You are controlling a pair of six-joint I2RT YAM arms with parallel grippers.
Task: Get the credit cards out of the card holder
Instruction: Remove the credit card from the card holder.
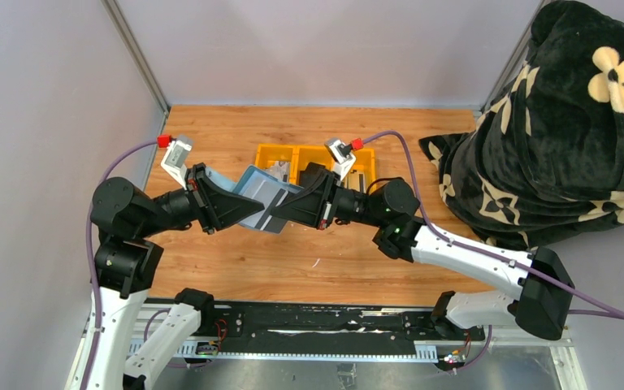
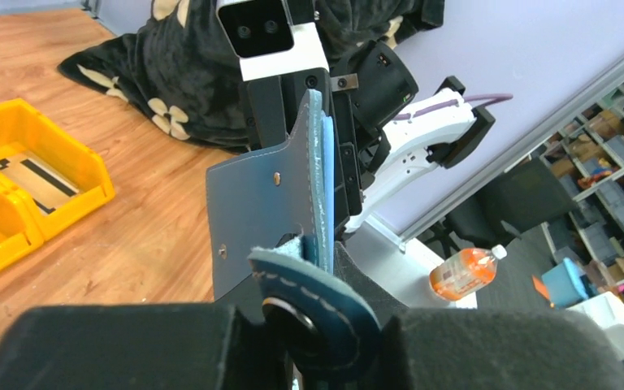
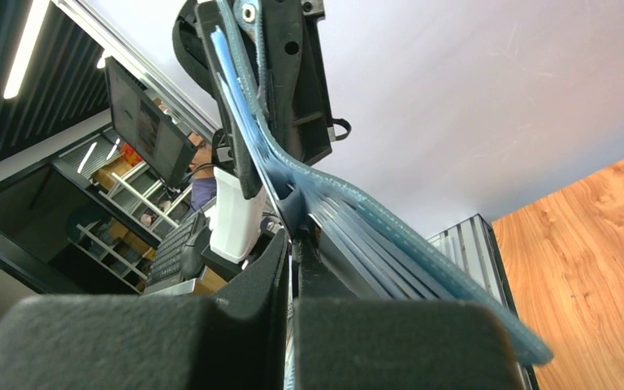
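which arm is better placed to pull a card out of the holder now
Right. The right gripper is shut at the pale slotted side of the card holder, while the left gripper clamps its strap end, steadying it. Whether a card is pinched is hidden.

The blue-grey holder (image 1: 262, 199) hangs unfolded in the air, tilted, its paler slotted inside showing. One pale, black-striped card (image 2: 36, 175) lies flat in a yellow bin (image 2: 81, 158).

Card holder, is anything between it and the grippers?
Nothing visible. Both grip the card holder in the air: the left gripper pinches its snap tab end, and the right gripper is shut on its slotted side.
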